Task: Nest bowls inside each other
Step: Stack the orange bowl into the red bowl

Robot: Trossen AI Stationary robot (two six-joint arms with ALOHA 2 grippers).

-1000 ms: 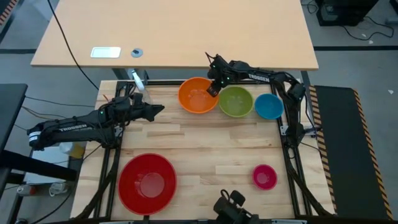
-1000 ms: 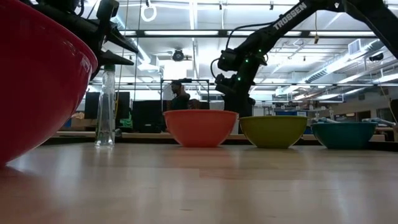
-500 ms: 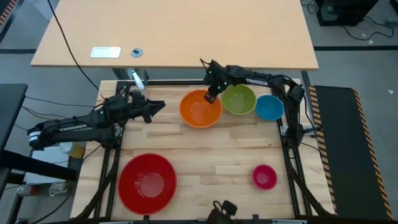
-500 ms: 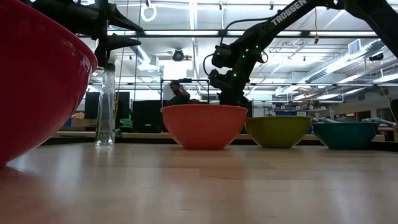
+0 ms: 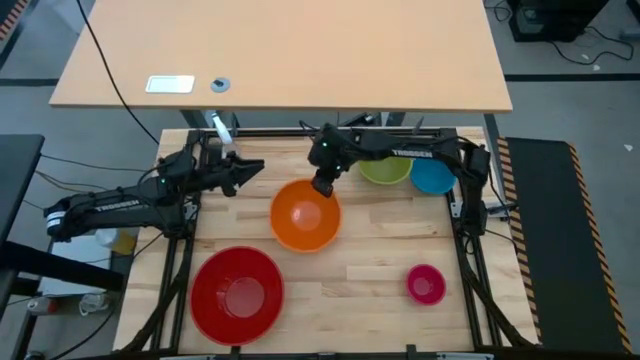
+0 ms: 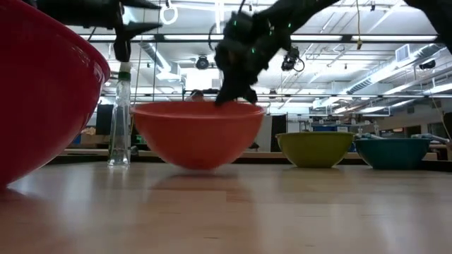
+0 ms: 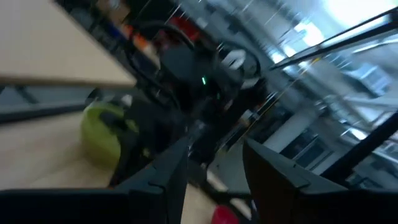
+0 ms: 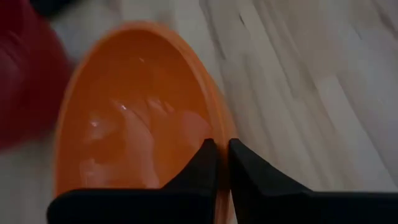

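From above, we see the right gripper (image 5: pixel 322 185) pinched on the far rim of the wide orange plastic bowl (image 5: pixel 305 215), at the bowl's twelve o'clock. The bowl hangs just above the middle of the pale wooden slatted table (image 5: pixel 370 250). At about seven o'clock from it lies the large red plastic bowl (image 5: pixel 237 293); at four o'clock, well apart, the small magenta bowl (image 5: pixel 425 285). The olive-green bowl (image 5: pixel 385 172) and the blue bowl (image 5: pixel 435 176) stand side by side at the table's far edge, at roughly two o'clock from the orange bowl, partly under the right arm. The left gripper (image 5: pixel 250 172) hangs at ten o'clock from the orange bowl, fingers parted and holding nothing.

From table height, we see the orange bowl (image 6: pixel 198 134) with the right gripper (image 6: pixel 236 95) on its rim — the green bowl (image 6: pixel 314 149) and blue bowl (image 6: pixel 392 152) stand beyond, and the red bowl (image 6: pixel 42 106) fills the near side. A clear plastic bottle (image 6: pixel 119 120) stands upright at the back.

At the left wrist, the picture is blurred; we make out the two spread fingers (image 7: pixel 165 177) and the green bowl (image 7: pixel 109 130).

At the right wrist, the fingers (image 8: pixel 205 165) clamp the orange bowl's (image 8: pixel 130 124) rim — one inside, one outside.
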